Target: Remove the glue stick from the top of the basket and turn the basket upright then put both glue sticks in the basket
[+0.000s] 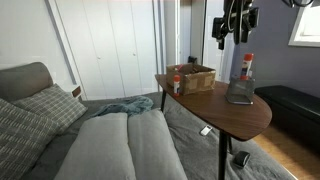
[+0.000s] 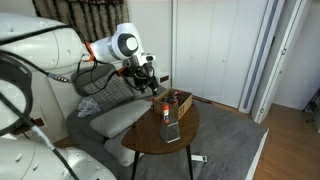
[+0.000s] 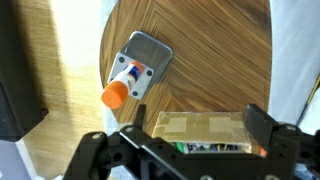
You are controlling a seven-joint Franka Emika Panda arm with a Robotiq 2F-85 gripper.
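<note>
Glue stick (image 1: 247, 66): label too blurred to read. Red-orange, upright atop upturned grey mesh basket (image 1: 240, 92). Gripper (image 1: 238, 40) above, fingers spread, holding nothing.

Below the pincer (image 1: 237, 40), on the round wooden table (image 1: 215, 112), a brown cardboard box (image 1: 193, 77) sits beside an upturned grey wire-mesh basket (image 1: 240, 93) (base uppermost), with a red-orange glue stick (image 1: 247, 66) standing on top.
</note>
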